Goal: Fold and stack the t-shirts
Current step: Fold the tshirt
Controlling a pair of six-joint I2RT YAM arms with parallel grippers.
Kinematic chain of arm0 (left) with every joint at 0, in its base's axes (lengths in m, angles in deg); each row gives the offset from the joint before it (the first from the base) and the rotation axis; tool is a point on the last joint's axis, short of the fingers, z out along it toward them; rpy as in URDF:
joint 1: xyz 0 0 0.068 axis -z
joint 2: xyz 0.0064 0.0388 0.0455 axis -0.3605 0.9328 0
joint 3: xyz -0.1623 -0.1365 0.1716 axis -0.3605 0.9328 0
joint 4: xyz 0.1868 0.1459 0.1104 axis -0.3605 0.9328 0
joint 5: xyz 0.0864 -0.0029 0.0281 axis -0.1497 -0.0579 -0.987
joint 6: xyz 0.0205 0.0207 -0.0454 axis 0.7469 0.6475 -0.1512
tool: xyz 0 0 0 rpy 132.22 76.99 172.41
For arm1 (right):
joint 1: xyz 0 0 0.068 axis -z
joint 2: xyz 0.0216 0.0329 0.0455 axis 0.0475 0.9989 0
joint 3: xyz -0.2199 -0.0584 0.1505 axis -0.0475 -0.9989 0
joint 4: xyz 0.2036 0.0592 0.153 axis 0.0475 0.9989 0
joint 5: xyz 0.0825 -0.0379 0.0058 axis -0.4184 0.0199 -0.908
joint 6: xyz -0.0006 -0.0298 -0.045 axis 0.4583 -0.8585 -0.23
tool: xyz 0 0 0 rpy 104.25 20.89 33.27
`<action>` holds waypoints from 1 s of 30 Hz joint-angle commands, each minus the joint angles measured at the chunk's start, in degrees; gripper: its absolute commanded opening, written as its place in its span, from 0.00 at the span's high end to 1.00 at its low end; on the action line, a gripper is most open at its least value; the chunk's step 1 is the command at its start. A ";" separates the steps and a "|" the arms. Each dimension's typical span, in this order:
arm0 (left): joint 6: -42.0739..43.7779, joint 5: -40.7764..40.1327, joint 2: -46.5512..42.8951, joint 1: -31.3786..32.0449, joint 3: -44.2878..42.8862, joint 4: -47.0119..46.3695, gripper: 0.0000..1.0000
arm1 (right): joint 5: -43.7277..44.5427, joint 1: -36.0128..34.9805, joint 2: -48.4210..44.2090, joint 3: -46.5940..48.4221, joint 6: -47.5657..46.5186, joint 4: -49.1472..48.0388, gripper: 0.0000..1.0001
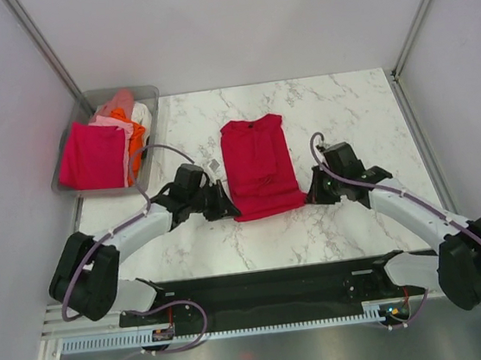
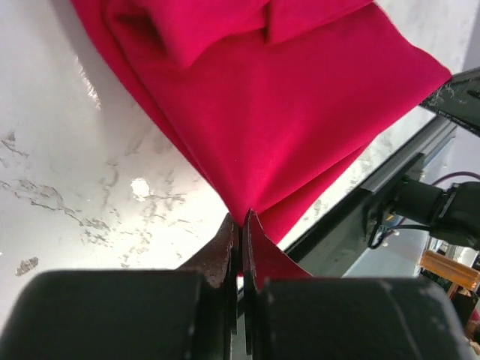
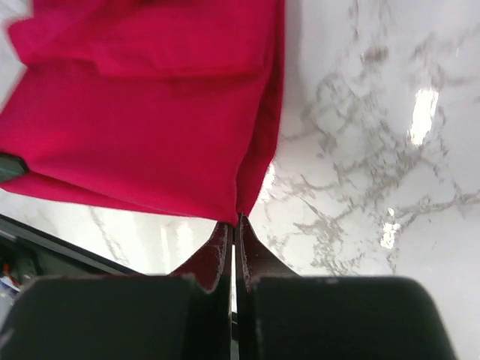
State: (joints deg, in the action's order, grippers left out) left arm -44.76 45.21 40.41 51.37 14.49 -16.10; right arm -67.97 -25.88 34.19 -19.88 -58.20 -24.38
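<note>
The crimson t-shirt [image 1: 259,167], folded into a narrow strip, is laid at the centre of the marble table [image 1: 346,116]. Its near-left corner is pinched between the closed fingers of the left gripper [image 2: 241,222], and its near-right corner is clamped likewise by the right gripper [image 3: 234,225]. The other t-shirts [image 1: 92,155], 1 magenta uppermost, are piled in the grey bin [image 1: 147,93] at the far left.

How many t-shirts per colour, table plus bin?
crimson red t-shirt: 1, on the table
magenta-pink t-shirt: 1, in the bin
orange t-shirt: 1, bin
pale pink t-shirt: 1, bin
white t-shirt: 1, bin
salmon t-shirt: 1, bin
Total: 6 showing; the bin pile may hide more.
</note>
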 commanded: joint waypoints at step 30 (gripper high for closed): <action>-8.49 -1.13 -20.65 5.45 13.90 2.59 0.98 | 0.80 -6.64 -18.15 -5.33 4.12 6.09 1.00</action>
State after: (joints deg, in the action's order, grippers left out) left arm -51.47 44.09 21.04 56.90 30.35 -15.03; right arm -71.57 -32.64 17.14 -30.61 -52.97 -20.81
